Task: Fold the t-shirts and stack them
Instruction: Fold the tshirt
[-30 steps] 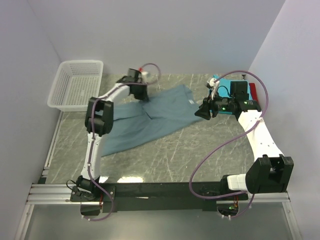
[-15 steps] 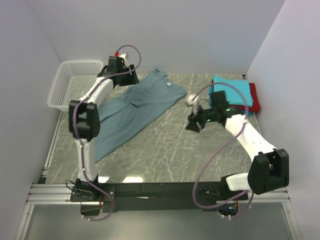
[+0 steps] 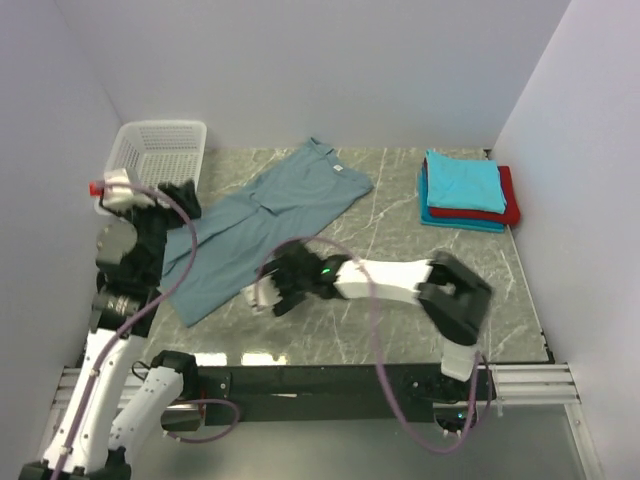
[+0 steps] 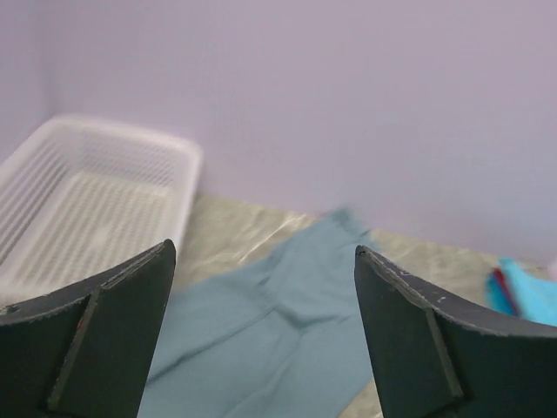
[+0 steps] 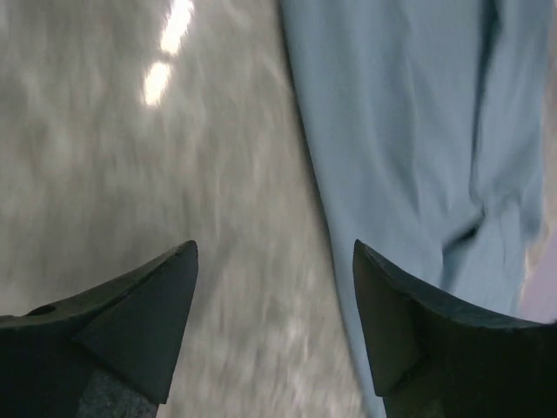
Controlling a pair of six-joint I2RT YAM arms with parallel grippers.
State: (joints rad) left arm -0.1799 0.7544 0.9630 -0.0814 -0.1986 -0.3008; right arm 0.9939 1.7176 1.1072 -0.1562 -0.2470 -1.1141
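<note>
The large grey-blue t-shirt [image 3: 270,225] lies spread in a long diagonal from the near left to the back middle of the table, neck label up. A folded stack sits at the back right: turquoise t-shirt [image 3: 462,182] on top, red [image 3: 511,203] under it, teal [image 3: 450,222] at the bottom. My left gripper [image 3: 180,196] hangs open above the shirt's left side, beside the basket, holding nothing. From the left wrist the shirt [image 4: 278,340] lies below the open gripper [image 4: 264,252]. My right gripper [image 3: 272,292] is open, low over the shirt's near edge [image 5: 418,131].
A white mesh basket [image 3: 155,165] stands at the back left corner, also seen from the left wrist as the basket [image 4: 96,200]. The marble table [image 3: 400,330] runs to walls on three sides. The right arm stretches across the table's near middle.
My left gripper opened, let go of the shirt and pulled back to the near left. The right arm swung from the stack across to the shirt's near edge. The shirt now lies stretched out.
</note>
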